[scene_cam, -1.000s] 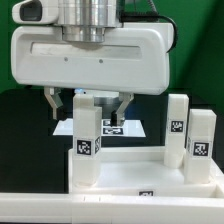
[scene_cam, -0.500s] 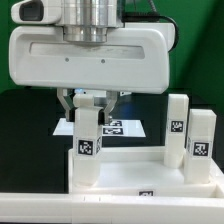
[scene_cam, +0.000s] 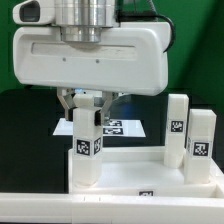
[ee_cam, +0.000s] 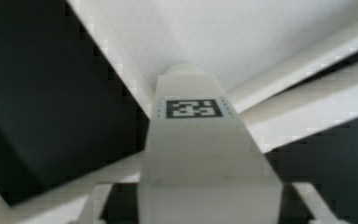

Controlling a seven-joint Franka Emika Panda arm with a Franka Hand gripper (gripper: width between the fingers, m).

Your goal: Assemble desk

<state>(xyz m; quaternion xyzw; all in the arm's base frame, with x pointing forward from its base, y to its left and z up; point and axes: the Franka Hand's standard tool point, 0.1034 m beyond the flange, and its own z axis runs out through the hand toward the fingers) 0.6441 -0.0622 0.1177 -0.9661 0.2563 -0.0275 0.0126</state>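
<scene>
Above the large white plastic rimmed tabletop [scene_cam: 130,170], your two-finger gripper [scene_cam: 88,101] is clamped around the upright white square-section tagged leg [scene_cam: 85,140].

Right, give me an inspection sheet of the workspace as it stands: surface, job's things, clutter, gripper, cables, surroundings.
Surface: black table, with the marker board lying flat behind the arm.
Job's things: white tabletop with raised rim in front; one tagged leg upright at its corner on the exterior view's left; two more tagged legs upright on the exterior view's right.
Clutter: nothing seen.
Grippers: gripper closed on the top of the corner leg, fingers on either side.
Cables: a dark cable behind the arm's wrist.
Surroundings: green backdrop.
</scene>
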